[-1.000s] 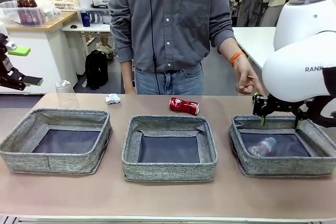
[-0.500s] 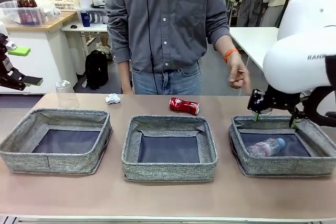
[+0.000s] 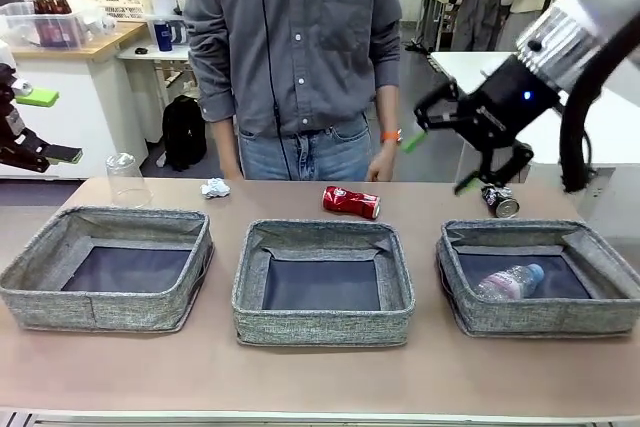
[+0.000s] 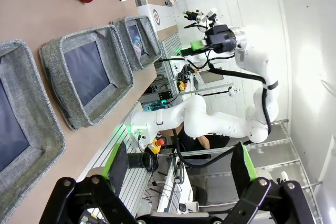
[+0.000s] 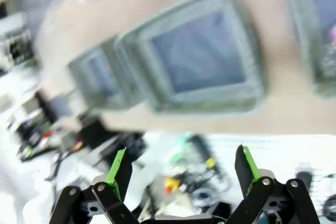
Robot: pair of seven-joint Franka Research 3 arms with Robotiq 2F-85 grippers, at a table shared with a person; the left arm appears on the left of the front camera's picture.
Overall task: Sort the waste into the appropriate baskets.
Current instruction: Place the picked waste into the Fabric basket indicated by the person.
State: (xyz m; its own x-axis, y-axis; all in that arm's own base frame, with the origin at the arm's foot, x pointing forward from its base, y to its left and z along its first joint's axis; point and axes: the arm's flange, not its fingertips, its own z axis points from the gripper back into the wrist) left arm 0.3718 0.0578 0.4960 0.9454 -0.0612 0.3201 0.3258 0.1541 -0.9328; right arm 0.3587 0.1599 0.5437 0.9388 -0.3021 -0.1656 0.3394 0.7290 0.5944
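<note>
**First speaker:** Which step of the sorting is shown?

**Second speaker:** A pause between two picks, it is judged. The clear plastic bottle (image 3: 508,280), blue-capped, is seen lying on its side inside the right basket (image 3: 540,234). The right gripper (image 3: 440,162) is held high over the far edge of the table (image 3: 320,377). Its fingers are spread wide with nothing between them. The left gripper (image 3: 50,125) is held off the table's left end, fingers likewise apart and empty.

**First speaker:** What is not yet sorted?

**Second speaker:** Four pieces are seen along the table's far side. A dark crushed can (image 3: 499,201) lies just behind the right basket. A red crushed can (image 3: 351,202) lies behind the middle basket (image 3: 322,325). Crumpled white paper (image 3: 214,187) and a clear plastic cup (image 3: 123,177) are set behind the left basket (image 3: 100,312). A person's hand (image 3: 383,162) hangs near the red can, apart from it.

**First speaker:** What is called for next?

**Second speaker:** The dark can, nearest the right gripper, is probably to be taken. The open fingers would have to be turned downward, lowered on either side of the can, and closed across its crushed body. The right wrist view is badly blurred, so alignment cannot be judged from it.
</note>
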